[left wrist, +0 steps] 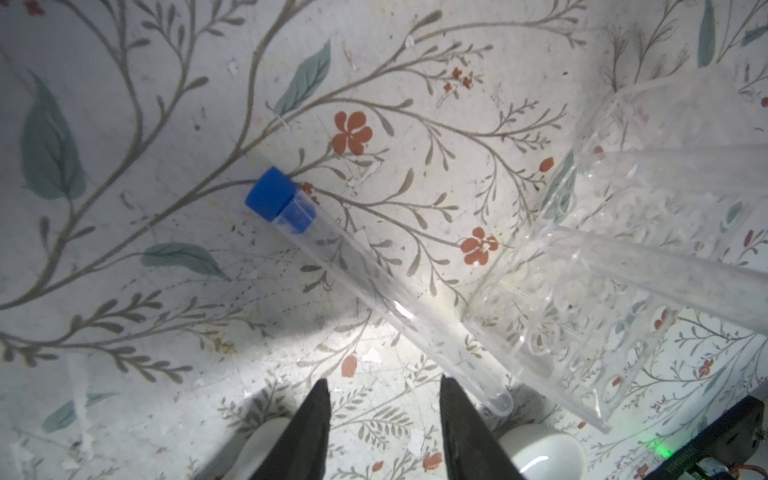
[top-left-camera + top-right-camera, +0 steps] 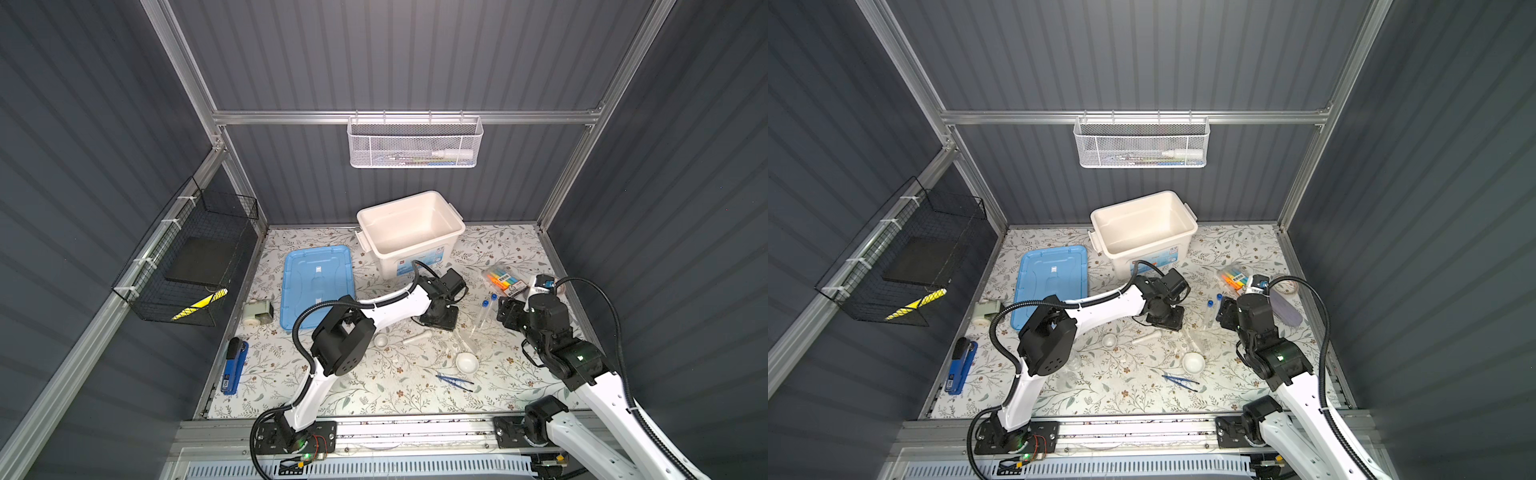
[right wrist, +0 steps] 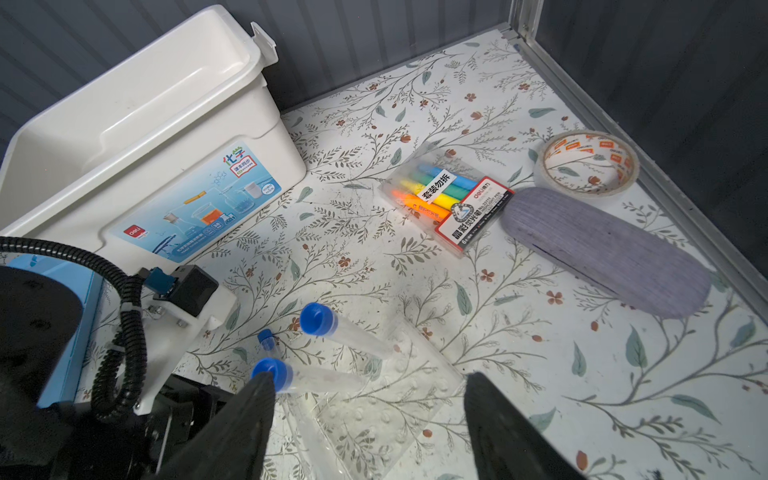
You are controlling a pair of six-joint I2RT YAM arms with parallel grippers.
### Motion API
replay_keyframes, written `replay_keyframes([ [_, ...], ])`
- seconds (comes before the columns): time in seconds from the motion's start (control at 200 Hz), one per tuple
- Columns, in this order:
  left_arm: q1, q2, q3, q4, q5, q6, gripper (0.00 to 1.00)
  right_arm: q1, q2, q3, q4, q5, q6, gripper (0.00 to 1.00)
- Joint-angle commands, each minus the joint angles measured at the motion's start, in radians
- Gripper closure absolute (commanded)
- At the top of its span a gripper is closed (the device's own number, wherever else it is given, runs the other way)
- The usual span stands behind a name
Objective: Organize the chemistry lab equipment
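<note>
Tubes [image 3: 345, 328], rack [image 3: 395, 399], dishes [image 2: 466, 362], pestle [image 2: 417, 337] and tweezers [image 2: 455, 381] all lie out on the desk [image 2: 374, 399]. The white bin [image 2: 415, 255] is empty, so sorting has barely begun. Left gripper [image 1: 384, 380] and right gripper [image 3: 370, 376] both stand spread, holding nothing. Only the top views show the tweezers; the left wrist view shows one tube flat beside the rack.

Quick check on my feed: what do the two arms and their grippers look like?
Both arms have white link shells, left arm and right arm, with black joint housings and a black ribbed cable hose looping alongside. A green light glows on the right arm's joint. The left gripper and right gripper each have two dark, tapering fingers.
</note>
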Motion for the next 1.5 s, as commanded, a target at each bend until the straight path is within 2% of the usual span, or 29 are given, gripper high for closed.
replay_keyframes([
  [0.0,-0.006,0.025,0.045,-0.013,-0.002,-0.023,0.54,-0.006,-0.014,-0.019,-0.005,0.012,0.006,0.26],
  [0.325,-0.007,0.084,0.108,-0.048,0.002,-0.041,0.53,-0.012,-0.04,-0.025,-0.014,0.019,-0.001,0.25],
  [0.7,-0.014,0.041,0.092,-0.06,-0.051,-0.06,0.53,-0.022,-0.052,-0.041,-0.007,0.01,0.0,0.25],
  [1.061,-0.018,0.088,0.104,-0.082,-0.047,-0.064,0.53,-0.043,-0.07,-0.058,0.002,-0.004,-0.009,0.24],
  [1.321,-0.021,0.149,0.18,-0.101,-0.045,-0.048,0.54,-0.057,-0.094,-0.064,-0.012,-0.006,-0.009,0.24],
  [1.496,-0.02,0.172,0.191,-0.123,-0.048,-0.034,0.57,-0.063,-0.109,-0.064,-0.025,-0.005,-0.009,0.24],
])
